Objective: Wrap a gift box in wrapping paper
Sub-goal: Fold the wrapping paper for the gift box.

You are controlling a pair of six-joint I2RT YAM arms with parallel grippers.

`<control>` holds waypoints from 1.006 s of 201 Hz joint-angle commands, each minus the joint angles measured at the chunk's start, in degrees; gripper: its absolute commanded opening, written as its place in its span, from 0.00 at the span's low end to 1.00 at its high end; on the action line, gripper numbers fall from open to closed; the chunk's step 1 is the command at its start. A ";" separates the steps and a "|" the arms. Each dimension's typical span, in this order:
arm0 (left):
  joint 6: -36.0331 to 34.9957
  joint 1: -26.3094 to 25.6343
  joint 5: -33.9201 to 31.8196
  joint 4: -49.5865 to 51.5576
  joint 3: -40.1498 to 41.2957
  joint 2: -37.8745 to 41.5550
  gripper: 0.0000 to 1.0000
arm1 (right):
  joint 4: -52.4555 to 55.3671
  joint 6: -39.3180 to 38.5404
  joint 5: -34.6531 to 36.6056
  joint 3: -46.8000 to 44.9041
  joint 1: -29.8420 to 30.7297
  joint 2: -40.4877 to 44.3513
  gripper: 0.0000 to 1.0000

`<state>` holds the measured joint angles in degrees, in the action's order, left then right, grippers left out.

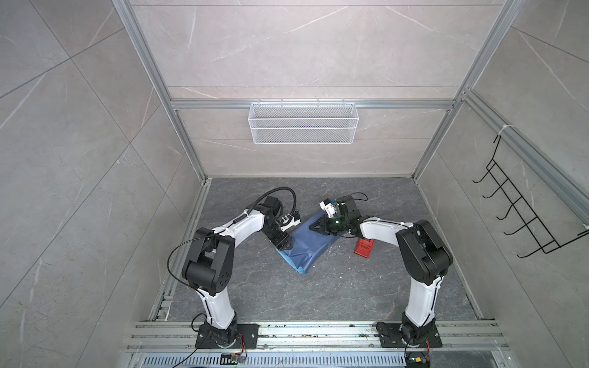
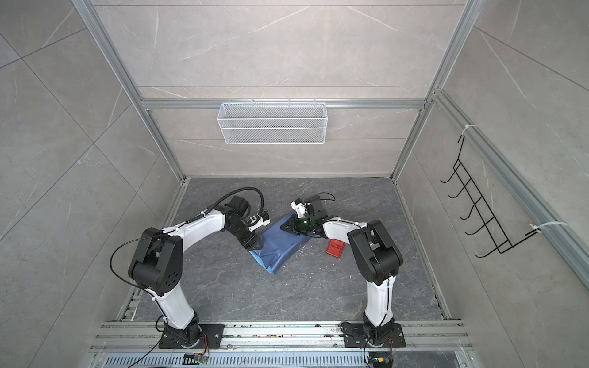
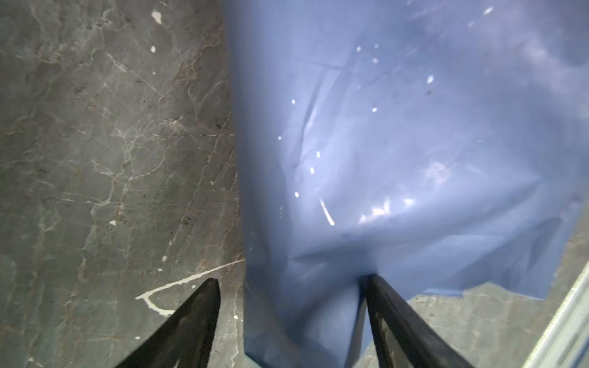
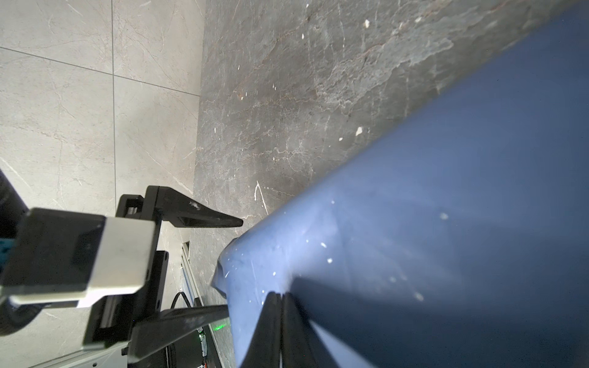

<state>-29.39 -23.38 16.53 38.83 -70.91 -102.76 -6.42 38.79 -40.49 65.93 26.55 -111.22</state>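
Plainly, in both top views the wrapping paper (image 1: 306, 248) lies folded into a long dark-blue bundle between the two grippers. A light-blue strip shows along the edge just below the left gripper (image 1: 283, 243). The right gripper (image 1: 318, 227) sits on the bundle's opposite end. The red tape dispenser (image 1: 364, 248) lies in front of its wrist, apart from the paper. The gift box shows nowhere; I judge it lies under the fold.

In the left wrist view, the left gripper (image 3: 290, 278) has its fingers (image 3: 197, 318) spread. A strip of the paper (image 3: 398, 143) runs between them, touching one finger but not clamped.

In the right wrist view, the right gripper (image 4: 280, 296) has its fingers pressed together, apparently nipping the paper (image 4: 446, 223) at the tips, and the sheet slopes away ahead. The left gripper (image 4: 231, 264) gapes just off the paper's corner.

The first fold over the box looks made. No tape is visible on it, so the seam and both ends seem left to do.
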 commanded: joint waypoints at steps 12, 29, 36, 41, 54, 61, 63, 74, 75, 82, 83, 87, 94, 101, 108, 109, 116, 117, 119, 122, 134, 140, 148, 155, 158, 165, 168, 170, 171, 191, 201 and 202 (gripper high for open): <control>-1.51 -0.09 -3.10 -0.66 -1.15 -0.23 0.74 | 9.88 -1.08 5.45 -2.98 -0.09 -1.50 0.08; -2.24 -0.09 -3.11 -0.03 -1.11 1.79 0.73 | 9.70 -1.18 5.09 -3.05 -0.08 -1.15 0.08; -2.99 -0.09 -2.58 0.51 -1.23 2.71 0.72 | 10.14 -1.67 5.32 -2.82 -0.09 -1.19 0.08; -3.43 -0.09 -2.04 1.01 -1.47 3.48 0.72 | 10.51 -1.98 5.61 -2.74 -0.11 -1.20 0.08; -4.63 -0.09 -0.33 3.38 -3.07 4.01 0.70 | 10.83 -2.01 6.13 -2.77 -0.09 -1.28 0.08; -4.86 -0.04 0.50 4.67 -4.23 3.58 0.68 | 10.61 -1.58 6.05 -2.93 -0.10 -1.28 0.08; -4.90 -0.01 0.62 4.87 -4.52 3.44 0.68 | 10.45 -1.47 5.91 -2.98 -0.20 -1.35 0.08; -5.53 0.00 1.36 6.36 -6.15 1.92 0.61 | 9.88 -0.97 5.30 -2.87 0.04 -1.54 0.08; -5.56 0.00 1.42 6.40 -6.25 1.85 0.60 | 9.90 -0.98 5.27 -2.89 -0.03 -1.54 0.08; -5.53 0.00 1.85 6.77 -6.82 0.85 0.56 | 9.89 -1.22 5.07 -2.67 -0.08 -1.63 0.08; -5.52 0.00 1.93 6.73 -6.89 0.74 0.55 | 9.91 -1.28 5.07 -2.62 -0.09 -1.63 0.08; -5.55 0.00 2.18 6.97 -7.18 0.08 0.52 | 10.08 -1.46 5.10 -2.54 -0.09 -1.63 0.08; -5.44 0.00 2.19 7.59 -7.76 -0.72 0.52 | 10.32 -1.71 5.41 -2.44 -0.07 -1.63 0.08; -5.27 0.04 1.87 7.80 -7.85 -1.35 0.52 | 10.73 -1.94 5.76 -2.26 -0.09 -1.61 0.08; -5.26 0.08 1.24 7.65 -7.56 -1.49 0.52 | 10.97 -1.91 5.88 -2.22 -0.11 -1.55 0.08; -5.25 0.08 1.14 7.61 -7.52 -1.48 0.52 | 10.93 -1.89 5.87 -2.26 -0.10 -1.55 0.08; -5.39 0.24 -0.30 6.94 -6.91 -1.27 0.52 | 10.90 -1.62 5.79 -2.35 -0.08 -1.50 0.08; -5.40 0.25 -0.51 6.82 -6.80 -1.24 0.52 | 10.81 -1.57 5.69 -2.32 -0.09 -1.48 0.08; -5.41 0.30 -1.01 6.62 -6.61 -1.20 0.52 | 10.74 -1.53 5.62 -2.35 -0.09 -1.46 0.08; -5.56 0.39 -1.67 6.21 -6.26 -1.09 0.52 | 10.70 -1.44 5.46 -2.43 -0.09 -1.46 0.08; -6.12 0.80 -3.81 4.69 -5.13 -1.02 0.52 | 10.55 -1.71 5.25 -2.39 -0.08 -1.37 0.08; -6.23 1.02 -4.50 4.14 -4.94 -1.32 0.52 | 10.71 -1.94 5.42 -2.39 -0.06 -1.37 0.08; -6.10 1.05 -4.84 3.80 -5.14 -2.20 0.51 | 10.97 -2.13 5.62 -2.41 -0.06 -1.37 0.08; -5.80 0.99 -4.62 3.96 -5.68 -3.34 0.50 | 10.82 -2.06 5.67 -2.39 -0.08 -1.32 0.08; -5.63 1.00 -4.48 4.15 -5.95 -3.71 0.49 | 10.75 -1.88 5.67 -2.50 -0.07 -1.29 0.08; -5.33 1.03 -3.92 4.58 -6.52 -4.46 0.47 | 10.42 -1.55 5.57 -2.72 -0.06 -1.21 0.08; -5.20 1.05 -3.61 4.79 -6.65 -4.66 0.46 | 10.23 -1.38 5.51 -2.73 -0.08 -1.13 0.08; -5.12 1.05 -3.44 4.84 -6.73 -4.76 0.45 | 10.16 -1.29 5.44 -2.87 -0.02 -1.11 0.08; -5.05 1.01 -3.35 4.80 -6.75 -4.83 0.44 | 10.13 -1.18 5.48 -2.85 -0.06 -1.11 0.08; -4.29 0.96 -2.16 3.06 -5.81 -4.91 0.38 | 10.39 -1.96 5.55 -2.91 -0.04 -0.75 0.08; -3.94 0.87 -2.03 2.39 -5.59 -5.43 0.38 | 11.06 -2.46 6.17 -2.81 0.00 -0.67 0.08; -3.89 0.87 -2.08 2.39 -5.62 -5.52 0.38 | 11.11 -2.52 6.28 -2.77 0.00 -0.67 0.08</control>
<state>-33.87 -22.72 13.65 42.78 -76.36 -107.68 -5.61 37.93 -39.86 65.89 26.65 -110.76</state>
